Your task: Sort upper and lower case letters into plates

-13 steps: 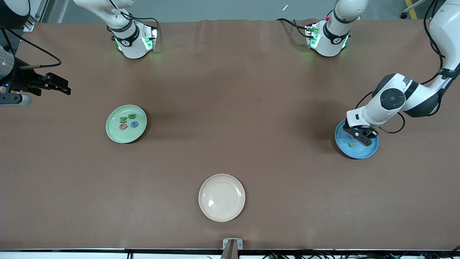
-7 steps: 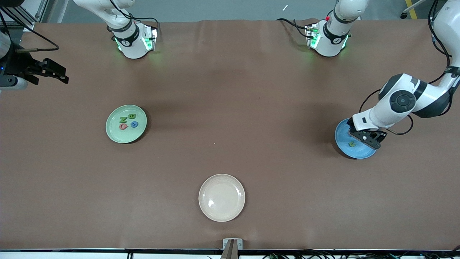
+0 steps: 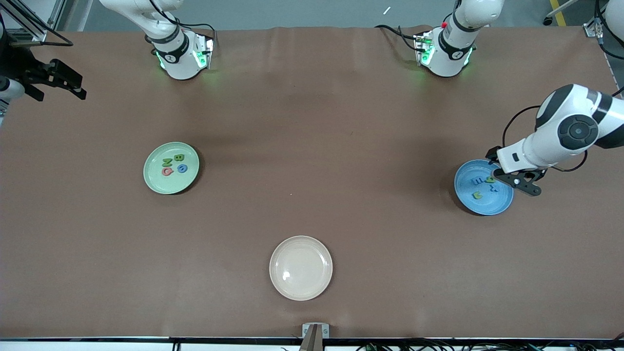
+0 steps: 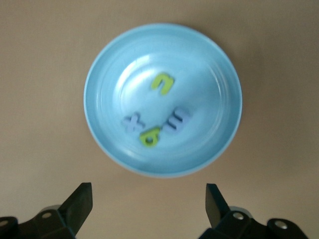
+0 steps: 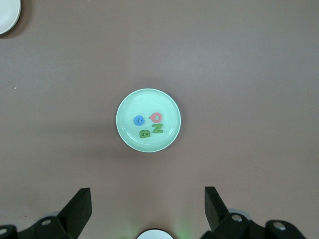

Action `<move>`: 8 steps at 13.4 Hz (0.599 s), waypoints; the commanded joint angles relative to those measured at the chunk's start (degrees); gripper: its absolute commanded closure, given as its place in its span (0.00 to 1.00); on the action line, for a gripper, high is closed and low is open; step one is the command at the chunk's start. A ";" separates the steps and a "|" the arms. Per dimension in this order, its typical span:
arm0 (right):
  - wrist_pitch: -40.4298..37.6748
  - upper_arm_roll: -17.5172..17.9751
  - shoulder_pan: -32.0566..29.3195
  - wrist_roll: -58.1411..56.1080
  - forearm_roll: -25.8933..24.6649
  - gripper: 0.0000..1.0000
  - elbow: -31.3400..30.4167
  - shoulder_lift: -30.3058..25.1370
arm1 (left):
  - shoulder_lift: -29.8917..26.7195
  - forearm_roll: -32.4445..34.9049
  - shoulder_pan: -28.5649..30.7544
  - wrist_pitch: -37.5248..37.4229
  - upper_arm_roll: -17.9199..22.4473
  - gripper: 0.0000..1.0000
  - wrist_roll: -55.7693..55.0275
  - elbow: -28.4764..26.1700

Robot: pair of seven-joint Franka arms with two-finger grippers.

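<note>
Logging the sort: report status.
Left hand open over blue plate rim; right hand open, waiting. Four letters in blue, four in green plate. Nothing blocking.

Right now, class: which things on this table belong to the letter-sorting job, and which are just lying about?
Part of the job:
- green plate, holding four letters
- blue plate, holding four letters
- left gripper, open, over the blue plate's edge
- right gripper, open, waiting at its own end of the table

Lying about:
- cream plate, nothing in it
</note>
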 commanded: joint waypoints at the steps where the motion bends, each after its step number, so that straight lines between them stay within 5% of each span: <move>1: 1.26 0.29 -0.27 0.00 0.58 0.00 -1.92 -1.25 | -1.60 -2.35 -2.93 -3.81 1.19 0.00 0.77 3.22; 5: 1.62 0.29 -0.36 0.61 0.58 0.00 2.01 2.43 | -1.69 -7.87 -15.57 -11.27 9.88 0.00 1.81 14.88; 8: 0.74 0.21 -0.27 0.71 0.58 0.00 5.80 5.16 | -1.95 -11.66 -19.46 -14.80 12.97 0.00 2.35 21.05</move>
